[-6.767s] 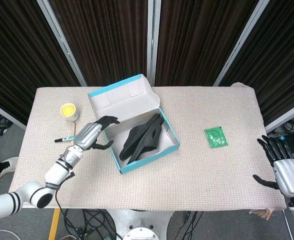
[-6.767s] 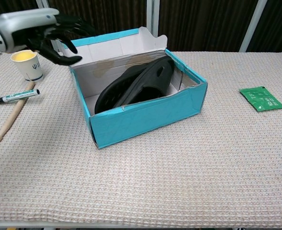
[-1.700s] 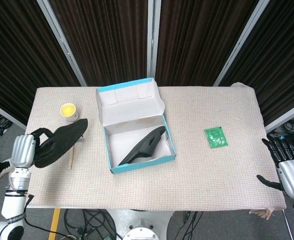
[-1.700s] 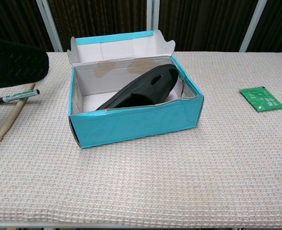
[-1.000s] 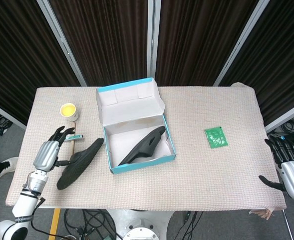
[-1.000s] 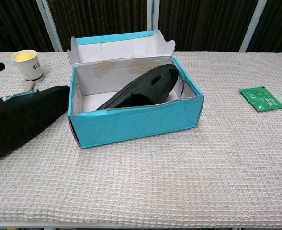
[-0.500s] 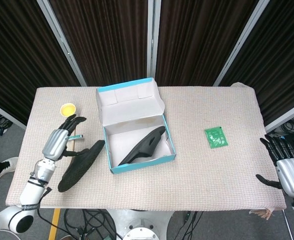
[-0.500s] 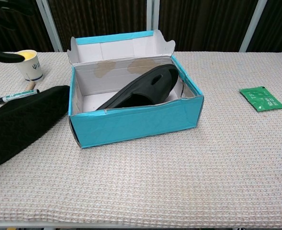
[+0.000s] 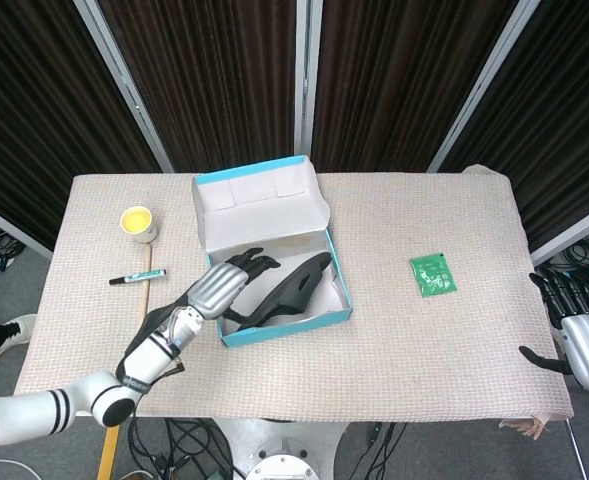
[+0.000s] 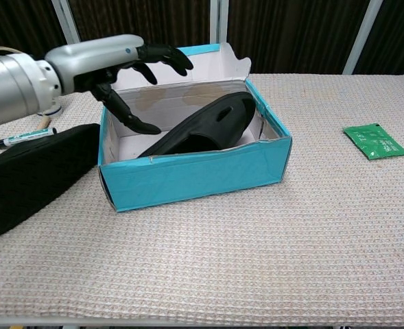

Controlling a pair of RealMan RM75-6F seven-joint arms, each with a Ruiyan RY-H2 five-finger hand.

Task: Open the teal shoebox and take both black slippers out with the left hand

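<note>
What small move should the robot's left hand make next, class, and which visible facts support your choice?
Probably lower the left hand onto the slipper in the shoebox and close around it. The hand hovers open over the open teal shoebox, holding nothing; the other slipper already lies on the table beside the box, so one remains.

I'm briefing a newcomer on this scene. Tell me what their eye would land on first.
The open teal shoebox at the table's middle, with one black slipper leaning inside it. The left hand hangs over the box's left end, fingers spread, holding nothing. The other black slipper lies on the table left of the box.
</note>
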